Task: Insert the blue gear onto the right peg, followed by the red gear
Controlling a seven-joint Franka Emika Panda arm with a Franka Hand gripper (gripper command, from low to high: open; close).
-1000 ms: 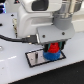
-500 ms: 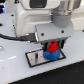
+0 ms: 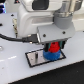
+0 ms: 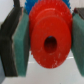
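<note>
Seating the red gear (image 4: pixel 47 37) over the blue gear (image 3: pixel 49 48) at lower centre, the gripper (image 4: pixel 46 42) clamps it; next it should press down, then release.

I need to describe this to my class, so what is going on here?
A single robot arm is lowering a red gear over a silver base plate on a white table. Its gripper is shut on the red gear, one pad on each side. A blue gear already sits on the plate right below it. The peg itself is hidden under the gears.
</note>
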